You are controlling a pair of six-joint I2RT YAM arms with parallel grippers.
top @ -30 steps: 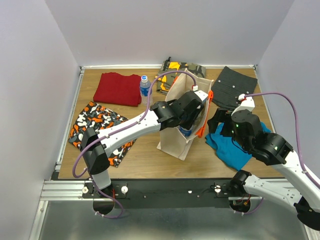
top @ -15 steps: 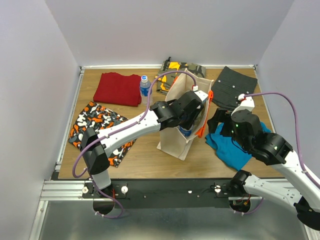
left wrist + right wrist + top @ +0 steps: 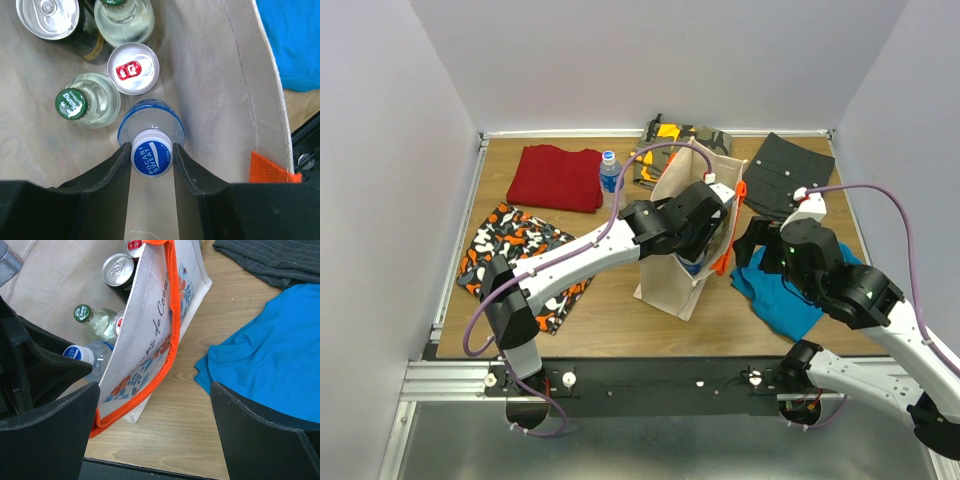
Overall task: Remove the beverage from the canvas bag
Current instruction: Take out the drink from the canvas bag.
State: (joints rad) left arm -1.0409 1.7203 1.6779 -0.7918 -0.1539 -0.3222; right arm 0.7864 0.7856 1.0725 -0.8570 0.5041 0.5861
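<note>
The canvas bag (image 3: pixel 670 285) stands upright mid-table, with beige walls (image 3: pixel 225 100) and orange handles. My left gripper (image 3: pixel 151 150) reaches down into it and is shut on the blue-and-white cap of a clear Pocari Sweat bottle (image 3: pixel 151 159), the beverage. That bottle also shows in the right wrist view (image 3: pixel 82 354). Two green-capped bottles (image 3: pixel 75 103) and three cans (image 3: pixel 133 67) stand beside it in the bag. My right gripper (image 3: pixel 155 390) hangs open just right of the bag's flowered side (image 3: pixel 150 340), holding nothing.
A small water bottle (image 3: pixel 609 172) stands on the table behind the bag, next to a red cloth (image 3: pixel 558 177). A patterned cloth (image 3: pixel 510 250) lies at the left, a camouflage cloth (image 3: pixel 690 135) and a dark cloth (image 3: pixel 790 175) at the back, and a blue cloth (image 3: pixel 785 300) under my right arm.
The right arm has stayed still. The left gripper stays shut on the bottle cap in the bag.
</note>
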